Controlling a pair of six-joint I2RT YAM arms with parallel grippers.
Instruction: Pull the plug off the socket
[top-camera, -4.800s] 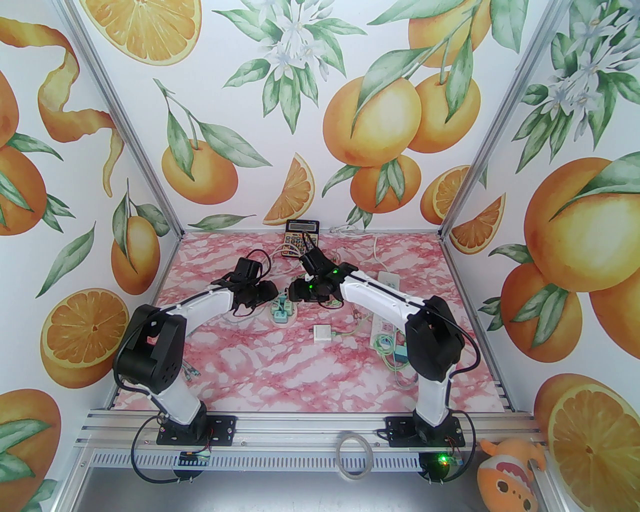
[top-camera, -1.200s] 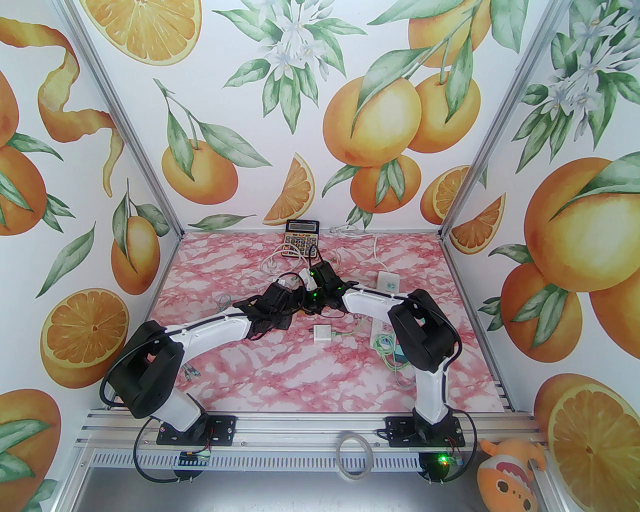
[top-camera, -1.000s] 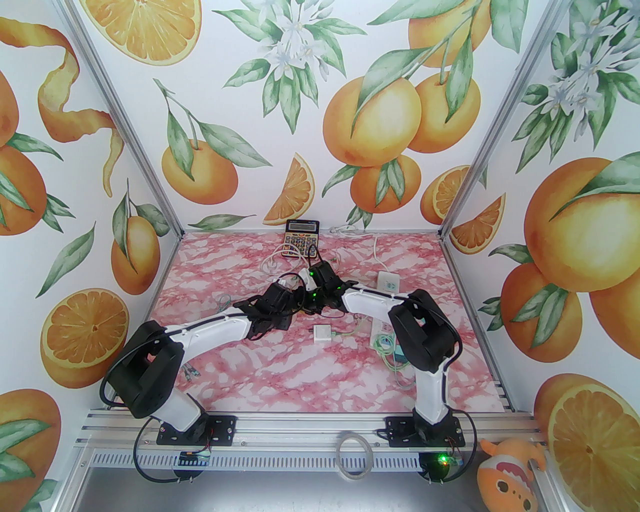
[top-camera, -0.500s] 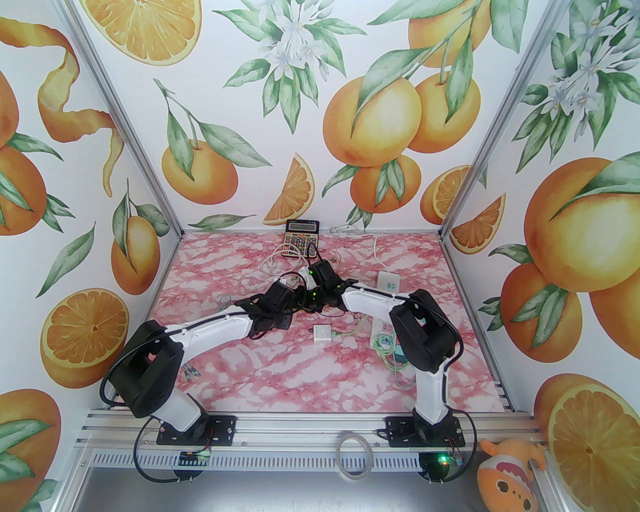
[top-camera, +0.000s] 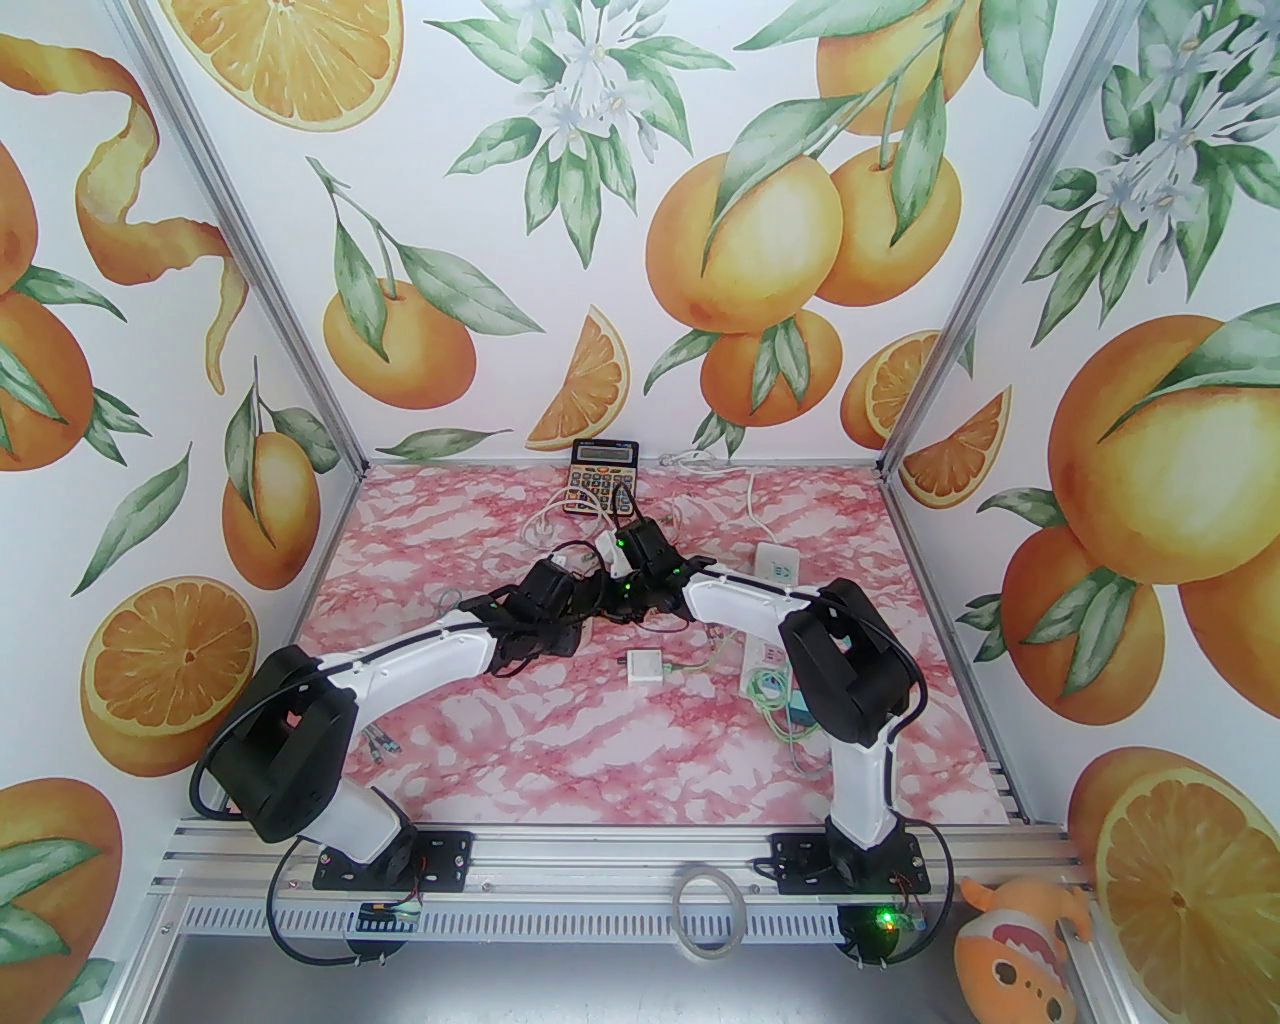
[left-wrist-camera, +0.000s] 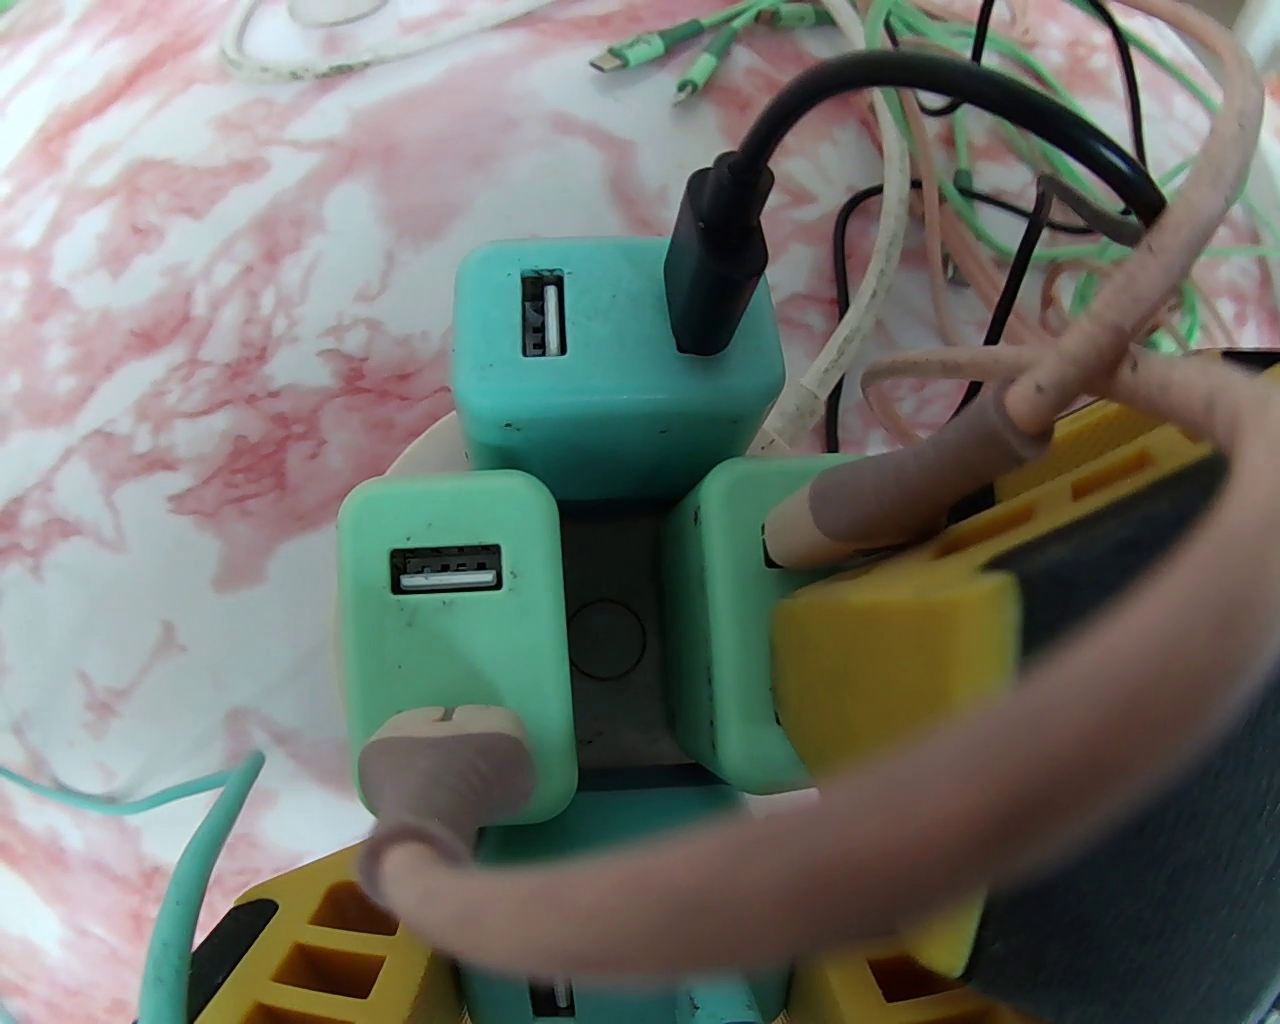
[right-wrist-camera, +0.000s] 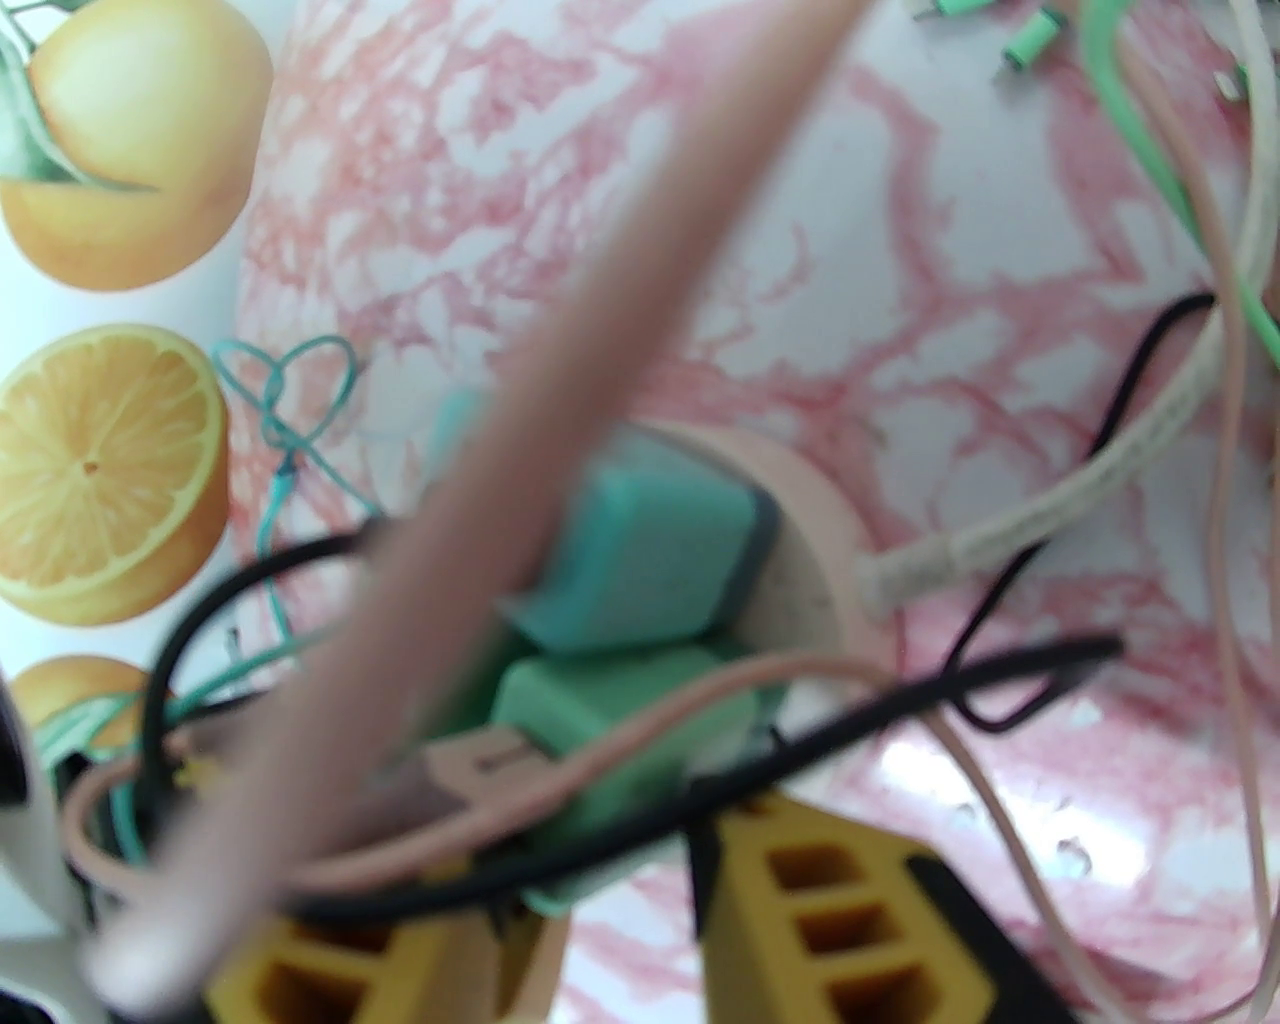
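Pulling well, I think, needs the left gripper (left-wrist-camera: 610, 830), clenched on the near teal plug of the socket (left-wrist-camera: 605, 640) in mid table (left-wrist-camera: 200, 300), to hold it down while the right gripper (right-wrist-camera: 560, 880), grasping one green plug (right-wrist-camera: 620, 740) seated there, draws straight up.

The surface (top-camera: 560, 740) is patterned in pink-and-white marble; the walls (top-camera: 640, 150) are printed with oranges, green leaves and white blossoms. The socket (right-wrist-camera: 810, 530) is coloured cream. Teal is seen on the far plug (left-wrist-camera: 620, 360) and the near plug (left-wrist-camera: 640, 822), mint on the side plugs (left-wrist-camera: 450, 640). A black cable (left-wrist-camera: 720, 260) and a dusty-pink cable (left-wrist-camera: 1000, 760) are shown. The left hand (left-wrist-camera: 590, 800) is finished in yellow and black.
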